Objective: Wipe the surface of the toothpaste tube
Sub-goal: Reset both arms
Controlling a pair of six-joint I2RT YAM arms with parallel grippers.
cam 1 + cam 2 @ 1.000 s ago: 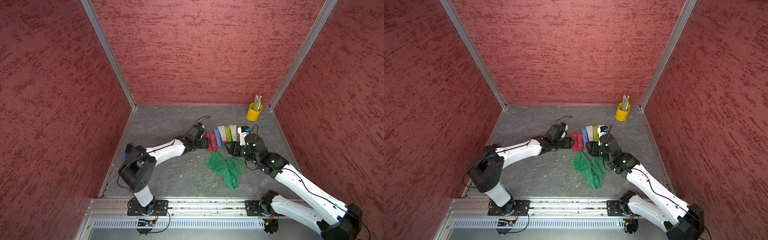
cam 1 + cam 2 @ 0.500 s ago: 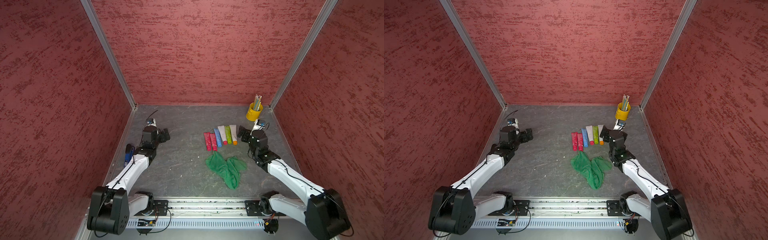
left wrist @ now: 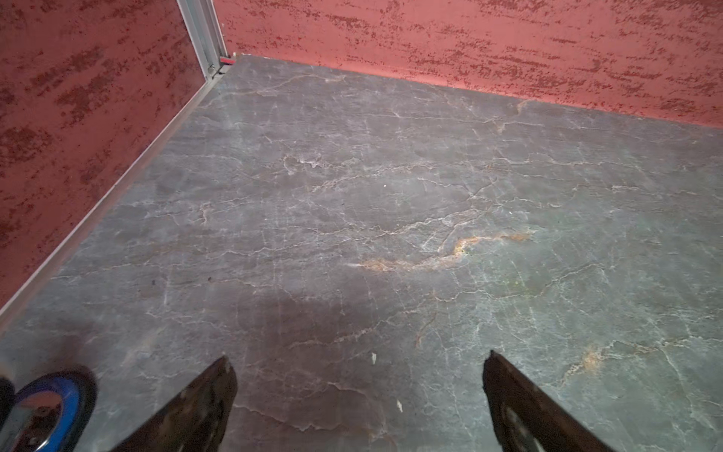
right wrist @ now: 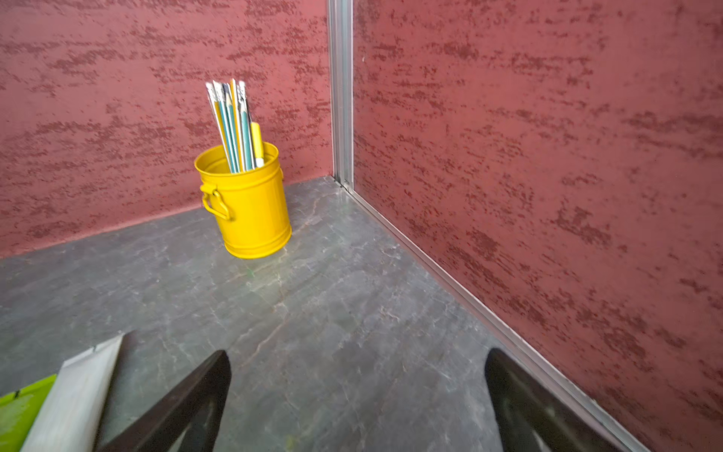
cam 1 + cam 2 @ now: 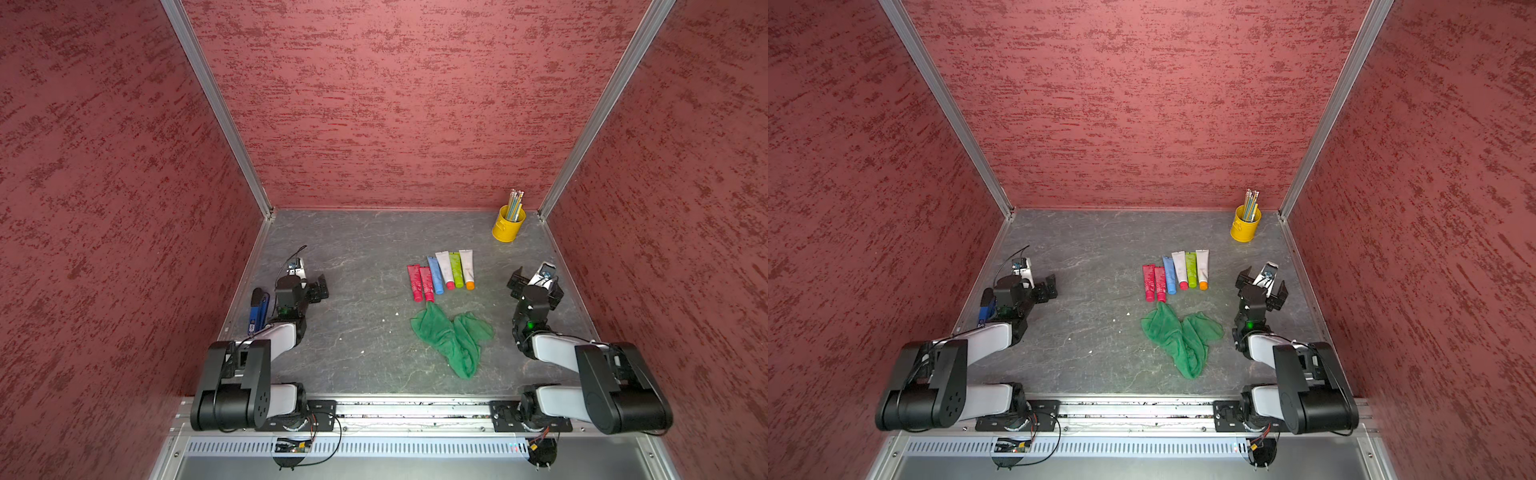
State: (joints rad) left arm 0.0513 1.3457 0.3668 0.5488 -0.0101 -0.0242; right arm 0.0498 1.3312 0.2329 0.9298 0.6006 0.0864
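Both arms sit folded close to their bases, elbows bent high and forearms reaching forward low over the grey table, each wrist aimed at the back wall. The left gripper hangs just above the bare surface with its jaws spread wide and nothing between them; a blue object lies just off its left finger. The right gripper is likewise spread wide and empty, close to the right wall. The toothpaste tubes, six side by side, lie between the two grippers, nearer the right one and off its left finger; the right wrist view catches only the ends of the white and green ones. The green cloth lies crumpled in front of the tubes, untouched by either gripper. A yellow cup of pencils stands ahead of the right gripper, in the corner
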